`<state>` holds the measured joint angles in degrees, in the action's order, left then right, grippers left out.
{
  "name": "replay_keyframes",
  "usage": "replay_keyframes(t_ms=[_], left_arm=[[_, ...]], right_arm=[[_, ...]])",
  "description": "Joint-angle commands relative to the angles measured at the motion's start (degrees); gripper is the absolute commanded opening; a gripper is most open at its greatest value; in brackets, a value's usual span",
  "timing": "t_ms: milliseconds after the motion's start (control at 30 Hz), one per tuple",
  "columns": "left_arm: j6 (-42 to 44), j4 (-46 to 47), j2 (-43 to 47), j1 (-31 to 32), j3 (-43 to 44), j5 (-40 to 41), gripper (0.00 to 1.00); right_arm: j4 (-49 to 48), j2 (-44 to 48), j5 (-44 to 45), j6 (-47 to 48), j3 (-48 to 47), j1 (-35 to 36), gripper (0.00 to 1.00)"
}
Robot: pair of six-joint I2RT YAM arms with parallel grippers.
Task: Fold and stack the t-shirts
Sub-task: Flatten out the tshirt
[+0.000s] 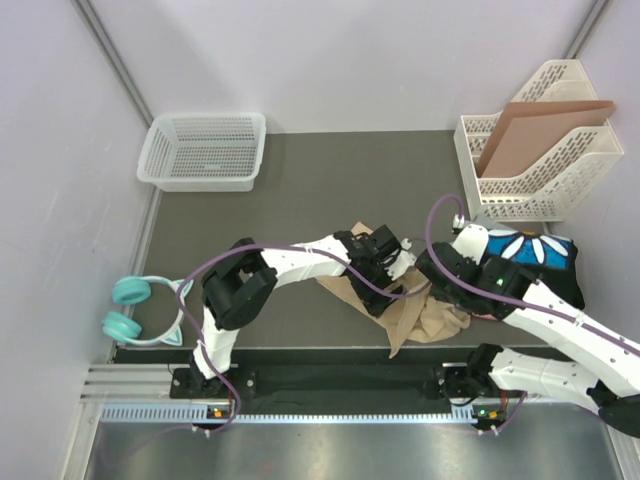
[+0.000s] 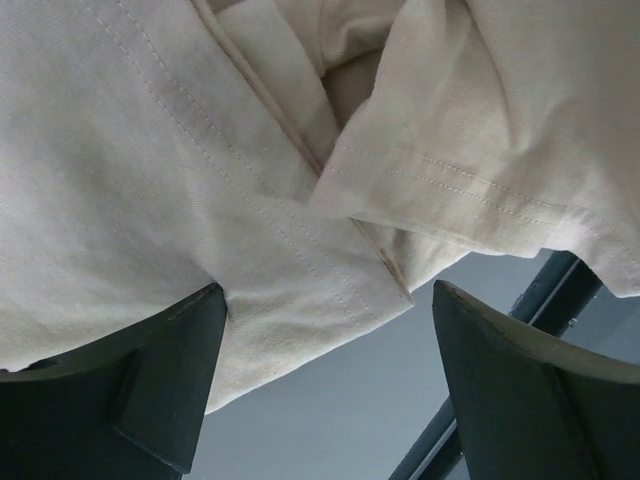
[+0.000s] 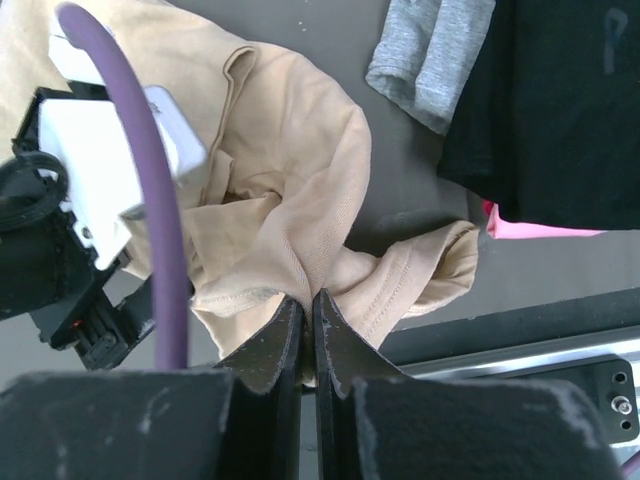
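White mesh basket (image 1: pixel 205 182) back left, teal headphones (image 1: pixel 131 292) front left, cardboard sheet (image 1: pixel 535 128) in white rack (image 1: pixel 520 195)

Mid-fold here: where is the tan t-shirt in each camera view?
Top external: tan t-shirt lies crumpled, low centre.
Left wrist: it fills the upper frame.
Right wrist: centre-left, pinched at the bottom by the right gripper.
Shared landmark: black daisy shirt, right of it in top external and right wrist; not in left wrist.

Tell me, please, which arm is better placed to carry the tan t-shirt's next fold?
Right, probably: the right end effector is shut on a bunched edge of the tan t-shirt, ready to pull. The left end effector stands open, gripping nothing.
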<state>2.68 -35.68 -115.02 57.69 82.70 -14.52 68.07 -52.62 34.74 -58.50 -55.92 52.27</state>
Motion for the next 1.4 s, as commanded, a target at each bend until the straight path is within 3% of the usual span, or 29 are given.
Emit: replay_keyframes(t_ms=[0,133,167,267,300,433,533,733,867,1000,1167,1300,1367], left_arm=[[-1.09,0.87,-1.78,2.33,-0.52,1.94,0.84],[-1.62,0.35,-3.98,2.69,0.45,3.88,0.63],[-1.71,0.52,-4.16,2.6,0.45,4.59,0.46],[-1.97,0.53,-4.33,2.52,0.71,8.1,0.17],[-1.89,0.09,-4.16,2.51,1.41,9.06,0.0],[-0.4,-2.63,-0.65,0.15,3.08,11.27,0.0],[2.05,-8.07,4.36,-5.03,6.32,11.97,0.0],[8.2,-15.63,19.64,-22.6,5.46,11.54,0.0],[13.22,-16.26,31.06,-31.91,-1.38,14.0,0.0],[17.52,-17.75,43.53,-35.89,-7.18,18.12,0.0],[21.58,-25.91,50.76,-36.95,-7.64,16.11,0.0],[25.08,-34.7,56.47,-36.95,-8.25,14.97,0.0],[25.45,-34.55,60.07,-37.04,-11.75,16.18,0.0]], right_arm=[[-2.77,0.24,-0.55,0.67,-1.65,0.02,0.0],[-3.3,0.33,-0.73,0.67,-1.3,0.02,0.0],[-3.3,0.33,-0.73,0.67,-1.38,0.02,0.0],[-3.47,0.5,-0.47,0.76,-1.38,0.02,0.0],[-3.65,0.5,-0.55,0.93,-1.38,0.11,0.0],[-3.65,0.24,-0.2,1.37,-1.56,0.02,0.0],[-3.82,0.06,0.24,2.33,-2.17,-0.5,0.0],[-5.4,-0.46,0.33,6.2,-3.75,-3.05,0.0],[-6.63,-1.34,0.33,8.66,-4.81,-4.11,0.0],[-8.3,-2.57,-0.2,10.95,-6.3,-4.98,0.0],[-8.05,-4.24,-2.04,12.8,-10.43,-5.07,0.0],[-4.36,-0.66,-4.32,12.36,-12.19,-4.99,0.0],[-2.78,1.02,-4.6,11.66,-11.76,-4.99,0.0]])
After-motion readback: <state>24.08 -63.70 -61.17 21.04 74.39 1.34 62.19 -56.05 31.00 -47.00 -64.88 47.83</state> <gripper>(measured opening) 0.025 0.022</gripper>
